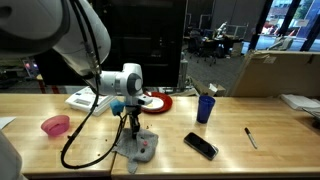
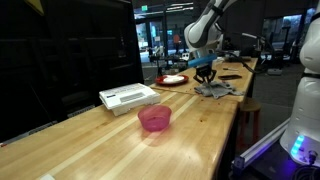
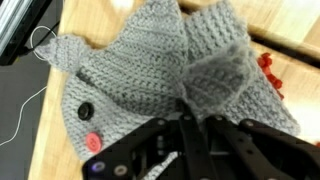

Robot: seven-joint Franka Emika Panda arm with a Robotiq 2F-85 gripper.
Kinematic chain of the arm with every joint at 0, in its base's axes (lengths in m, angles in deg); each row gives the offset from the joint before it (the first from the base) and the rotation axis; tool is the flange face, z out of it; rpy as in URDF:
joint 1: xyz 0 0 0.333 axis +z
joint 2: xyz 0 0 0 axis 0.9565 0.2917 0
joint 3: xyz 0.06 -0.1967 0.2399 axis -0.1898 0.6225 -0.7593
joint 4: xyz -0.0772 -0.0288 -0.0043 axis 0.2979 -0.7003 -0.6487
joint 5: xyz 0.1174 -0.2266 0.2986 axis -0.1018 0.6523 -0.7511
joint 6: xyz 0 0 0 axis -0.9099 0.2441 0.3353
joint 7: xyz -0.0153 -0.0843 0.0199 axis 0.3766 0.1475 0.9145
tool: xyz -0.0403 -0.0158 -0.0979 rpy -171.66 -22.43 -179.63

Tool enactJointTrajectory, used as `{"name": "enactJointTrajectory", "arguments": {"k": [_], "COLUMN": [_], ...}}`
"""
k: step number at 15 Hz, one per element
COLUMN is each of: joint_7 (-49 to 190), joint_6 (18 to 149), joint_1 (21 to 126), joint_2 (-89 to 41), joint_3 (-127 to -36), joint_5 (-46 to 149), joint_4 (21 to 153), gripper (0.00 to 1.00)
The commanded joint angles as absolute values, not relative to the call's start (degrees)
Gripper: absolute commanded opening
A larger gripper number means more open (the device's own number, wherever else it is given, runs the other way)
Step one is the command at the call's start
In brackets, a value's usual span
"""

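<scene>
Gripping: the gripper (image 3: 192, 108) is clamping nearly shut on a raised fold of the grey knitted cloth (image 3: 140, 70). Its jaws are coming in from the bottom middle of the wrist view, and they're pinching fabric and nothing else.

Cloth location: the cloth (image 1: 141, 148) is lying bunched on the wooden table (image 1: 260, 160), in the lower middle of the frame in an exterior view. It's sitting right under the arm, with one bit pulled up into the fingertips.

Doing it well: the pinched fold is looking pretty thin, so a firm pinch and a slow, straight-up motion are probably what's wanted here. Loose knit like this is likely stretching and slipping easily. The black button (image 3: 86, 109) and red button (image 3: 93, 141) at the lower left of the wrist view are sitting clear of the jaws, which is looking good for the grip.

Neighbours: a phone (image 1: 200, 146) is lying just right of the cloth, a blue cup (image 1: 205, 108) is standing behind it, a pen (image 1: 250, 137) is lying further right, and a pink bowl (image 1: 56, 125) is sitting well off to the left.

Writing: nothing readable is showing up. The white box (image 2: 128, 97) may be carrying print, but it's coming out too small to tell.
</scene>
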State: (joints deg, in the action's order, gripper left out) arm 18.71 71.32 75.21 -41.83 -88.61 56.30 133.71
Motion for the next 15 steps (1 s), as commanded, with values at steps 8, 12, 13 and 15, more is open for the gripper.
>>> {"name": "enactJointTrajectory", "arguments": {"k": [8, 12, 13, 15], "joint_7": [25.19, 27.65, 27.94, 28.65], "joint_6": [75.58, 76.45, 76.54, 76.85], "joint_1": [77.45, 78.14, 78.27, 78.33], "joint_2": [-36.26, -34.45, -34.09, -33.55], "joint_3": [-89.98, -89.72, -89.63, -89.48], "joint_5": [56.63, 56.35, 56.38, 56.39], "joint_4": [126.07, 123.97, 123.63, 123.15], "gripper": [0.02, 0.02, 0.02, 0.02]}}
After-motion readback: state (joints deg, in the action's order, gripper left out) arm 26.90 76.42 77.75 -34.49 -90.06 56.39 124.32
